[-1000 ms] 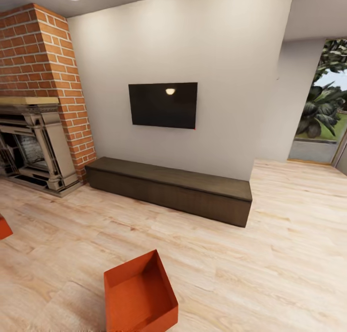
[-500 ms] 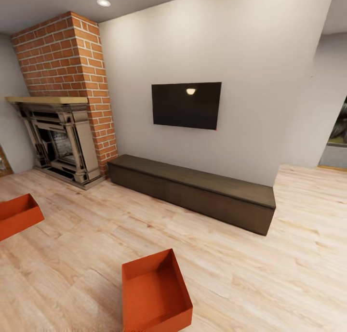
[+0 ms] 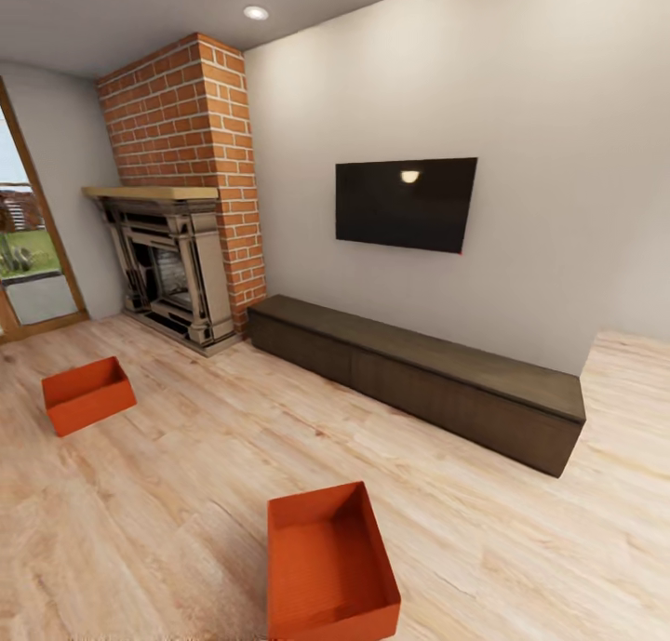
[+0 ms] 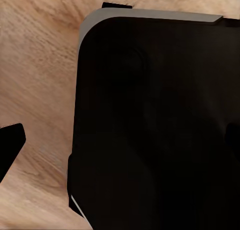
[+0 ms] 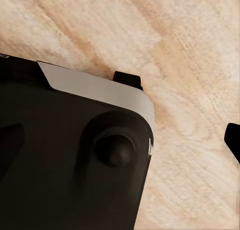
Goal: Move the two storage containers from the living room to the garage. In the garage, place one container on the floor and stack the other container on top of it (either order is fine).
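Living room, head view and both wrist views.

Item 1: orange-red rectangular open-topped storage container, empty, upright on the light wood-plank floor, nearest the camera at the lower middle of the head view; its near edge is cut off by the frame.

Item 2: second orange-red rectangular open-topped storage container, same make, empty, upright on the same floor, well apart from the first, to the left, in front of the fireplace and near the glass door.

Item 3: red brick chimney column with a grey stone fireplace surround and pale wooden mantel, in the left corner.

Item 4: long dark brown low cabinet, against the pale grey wall, starting just beside the fireplace.

Item 5: dark flat wall-mounted television, above the cabinet, reflecting a ceiling lamp.

Item 6: glass door with wooden frame, far left, greenery beyond.

Item 7: round recessed ceiling light.

Item 8: black robot body with a pale grey edge, over wood-plank flooring, in the left wrist view; the same body in the right wrist view.

Fingers, left and right: opening and hold cannot be told from the pictures.
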You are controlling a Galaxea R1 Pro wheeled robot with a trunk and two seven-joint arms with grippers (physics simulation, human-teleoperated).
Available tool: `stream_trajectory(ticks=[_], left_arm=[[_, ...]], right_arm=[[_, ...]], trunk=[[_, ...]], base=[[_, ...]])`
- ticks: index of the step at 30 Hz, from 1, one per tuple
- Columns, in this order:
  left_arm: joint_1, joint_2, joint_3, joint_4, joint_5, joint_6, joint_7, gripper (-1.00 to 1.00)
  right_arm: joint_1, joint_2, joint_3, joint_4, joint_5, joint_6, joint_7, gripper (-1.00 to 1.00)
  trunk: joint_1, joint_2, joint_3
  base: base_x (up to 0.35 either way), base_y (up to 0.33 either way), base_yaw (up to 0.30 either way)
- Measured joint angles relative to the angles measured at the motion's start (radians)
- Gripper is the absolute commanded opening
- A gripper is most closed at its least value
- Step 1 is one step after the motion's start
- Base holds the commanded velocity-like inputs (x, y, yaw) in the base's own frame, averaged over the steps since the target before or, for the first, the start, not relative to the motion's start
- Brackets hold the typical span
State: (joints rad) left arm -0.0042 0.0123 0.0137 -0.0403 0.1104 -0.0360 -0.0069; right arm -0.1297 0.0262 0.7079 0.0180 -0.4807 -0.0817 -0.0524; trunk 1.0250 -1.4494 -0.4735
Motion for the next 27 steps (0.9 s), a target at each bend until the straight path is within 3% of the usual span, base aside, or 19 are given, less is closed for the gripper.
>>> stream_trajectory(ticks=[6,21,27], left_arm=[[0.0,0.0,0.0,0.0,0.0,0.0,0.001,1.0],[0.0,0.0,0.0,0.0,0.0,0.001,0.0,1.0],[0.0,0.0,0.0,0.0,0.0,0.0,0.0,1.0]], right_arm=[[0.0,-0.001,0.001,0.0,0.001,0.0,0.0,1.0],[0.0,0.0,0.003,0.0,0.006,0.0,0.0,1.0],[0.0,-0.001,0.002,0.0,0.006,0.0,0.0,1.0]], trunk=[[0.0,0.0,0.0],[0.0,0.0,0.0],[0.0,0.0,0.0]], base=[[0.044,-0.012,0.177],[0.238,-0.164,0.007],[0.15,-0.1,0.191]])
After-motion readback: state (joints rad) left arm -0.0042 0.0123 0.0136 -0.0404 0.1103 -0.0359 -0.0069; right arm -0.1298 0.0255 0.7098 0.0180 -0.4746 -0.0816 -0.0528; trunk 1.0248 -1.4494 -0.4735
